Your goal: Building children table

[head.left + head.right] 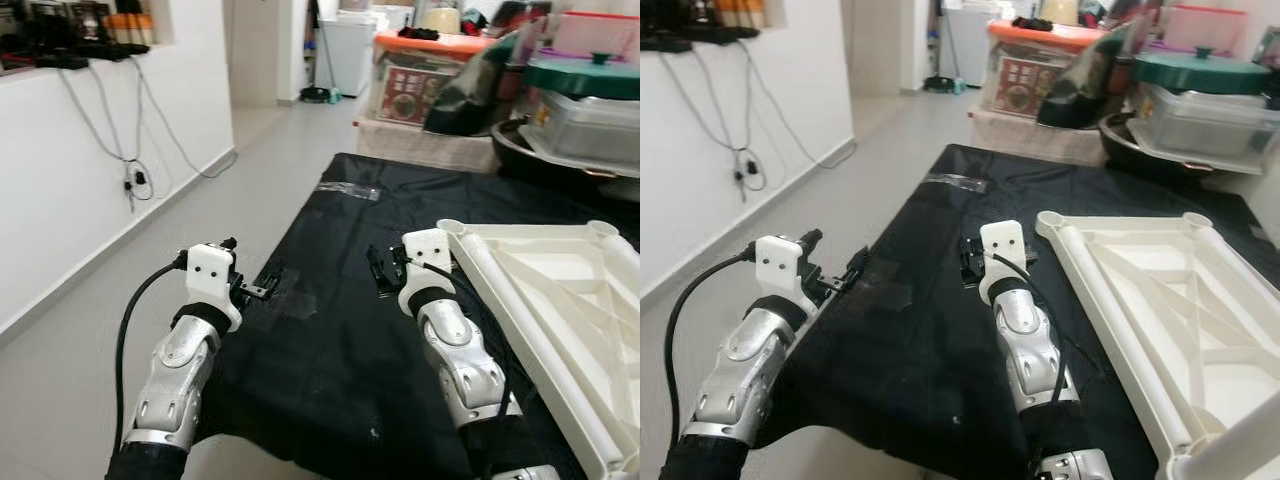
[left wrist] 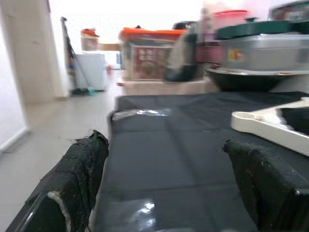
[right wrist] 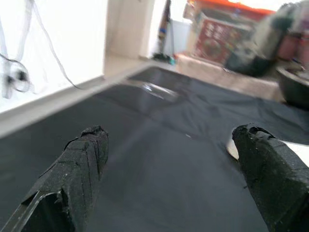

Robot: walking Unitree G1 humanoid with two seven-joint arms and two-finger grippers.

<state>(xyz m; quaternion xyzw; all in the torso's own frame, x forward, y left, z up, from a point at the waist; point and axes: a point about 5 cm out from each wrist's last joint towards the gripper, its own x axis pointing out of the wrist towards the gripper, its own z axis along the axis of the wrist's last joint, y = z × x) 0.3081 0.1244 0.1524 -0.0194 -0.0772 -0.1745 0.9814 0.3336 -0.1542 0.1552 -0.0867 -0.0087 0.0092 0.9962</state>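
While both arms reach forward over the black sheet [image 1: 330,330] spread over a table, you have neither tool pinching anything. Left tool [image 2: 166,188] sits at the sheet's left edge, fingers [image 2: 79,179] spread wide, only black sheet between them. Right tool [image 3: 174,179] is over the middle of the sheet, fingers [image 3: 77,169] also spread wide, nothing in the gap.

Task's thing: the white plastic tabletop [image 1: 560,300] lies upside down on the right side of the sheet, ribs and corner leg sockets facing up. It's just beside your right arm, to its right, not touching the right tool. In the left wrist view a corner of it shows at the right edge, beyond the right finger.

A strip of clear tape [image 1: 350,190] lies on the sheet's far left corner, well ahead of both tools. Beyond the sheet you've got clutter: an orange-lidded storage box [image 1: 425,75], a dark bag [image 1: 470,95] leaning on it, a grey container with a green lid [image 1: 585,105] at far right. White wall [image 1: 70,170] runs along the left, with cables [image 1: 130,150] hanging down it from a shelf. Grey tile floor [image 1: 250,160] lies between wall and sheet.
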